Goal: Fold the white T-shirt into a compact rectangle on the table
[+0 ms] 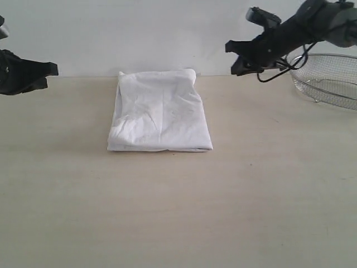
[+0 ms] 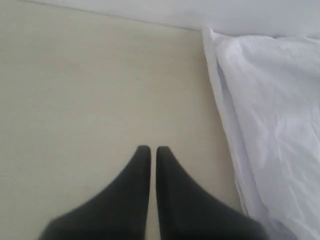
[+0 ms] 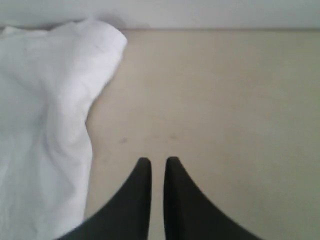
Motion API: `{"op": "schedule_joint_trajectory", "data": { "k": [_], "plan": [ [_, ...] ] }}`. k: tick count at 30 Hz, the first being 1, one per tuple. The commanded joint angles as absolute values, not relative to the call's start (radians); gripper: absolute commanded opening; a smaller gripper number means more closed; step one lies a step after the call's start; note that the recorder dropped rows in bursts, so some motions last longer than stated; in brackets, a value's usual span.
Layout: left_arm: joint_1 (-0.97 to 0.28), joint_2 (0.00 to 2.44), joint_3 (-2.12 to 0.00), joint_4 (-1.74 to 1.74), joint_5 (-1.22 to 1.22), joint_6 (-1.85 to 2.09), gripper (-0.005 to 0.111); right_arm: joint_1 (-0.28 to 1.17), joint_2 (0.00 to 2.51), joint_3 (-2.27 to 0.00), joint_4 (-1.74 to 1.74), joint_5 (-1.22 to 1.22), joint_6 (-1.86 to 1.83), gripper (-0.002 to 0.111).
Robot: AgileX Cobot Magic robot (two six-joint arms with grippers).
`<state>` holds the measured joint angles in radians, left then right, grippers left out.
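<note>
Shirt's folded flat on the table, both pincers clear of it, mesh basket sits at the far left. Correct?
No. The mesh basket sits at the far right, not the left; the exterior view shows it. The rest holds: the white T-shirt lies folded on the table, with the left pincer and right pincer both clear of it.

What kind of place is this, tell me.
Probably a robotics lab bench: a pale table, the left gripper and right gripper flanking a folded white T-shirt, a wire-mesh basket aside.
</note>
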<state>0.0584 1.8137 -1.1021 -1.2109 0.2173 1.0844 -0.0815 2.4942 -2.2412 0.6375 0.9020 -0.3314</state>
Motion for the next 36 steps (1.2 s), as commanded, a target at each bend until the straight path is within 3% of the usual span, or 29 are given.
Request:
{"op": "schedule_joint_trajectory", "data": {
  "k": [1, 2, 3, 5, 11, 14, 19, 21, 27, 36],
  "plan": [
    [0.102, 2.012, -1.348, -1.242, 0.456, 1.100, 0.005, -0.140, 2.472, -2.246, 0.609, 1.123, -0.346, 0.000],
    [0.113, 2.056, -1.407, -1.276, 0.574, 1.100, 0.005, -0.143, 2.472, -2.246, 0.609, 1.149, -0.358, 0.000],
    [0.130, 2.142, -1.515, -1.335, 0.839, 1.105, 0.005, -0.156, 2.472, -2.246, 0.609, 1.199, -0.376, 0.000],
    [0.134, 2.272, -1.668, -1.402, 0.990, 1.073, 0.005, -0.165, 2.472, -2.246, 0.607, 1.221, -0.379, 0.000],
    [0.131, 2.485, -1.895, -1.359, 0.912, 0.860, 0.006, -0.166, 2.472, -2.246, 0.640, 1.221, -0.407, 0.000],
    [0.118, 2.512, -1.908, -1.333, 0.891, 0.860, 0.023, -0.166, 2.467, -2.246, 0.648, 1.221, -0.414, 0.000],
    [0.057, 2.517, -1.908, -1.328, 0.768, 0.860, 0.065, -0.166, 2.462, -2.246, 0.691, 1.221, -0.435, 0.000],
    [0.025, 2.517, -1.908, -1.298, 0.698, 0.813, 0.073, -0.166, 2.462, -2.246, 0.705, 1.221, -0.444, 0.000],
    [-0.025, 2.519, -1.908, -1.155, 0.544, 0.661, 0.074, -0.166, 2.462, -2.246, 0.718, 1.221, -0.448, 0.000],
    [-0.061, 2.566, -1.908, -1.317, 0.575, 0.686, 0.074, -0.166, 2.462, -2.246, 0.772, 1.221, -0.474, 0.000]
  ]
}}
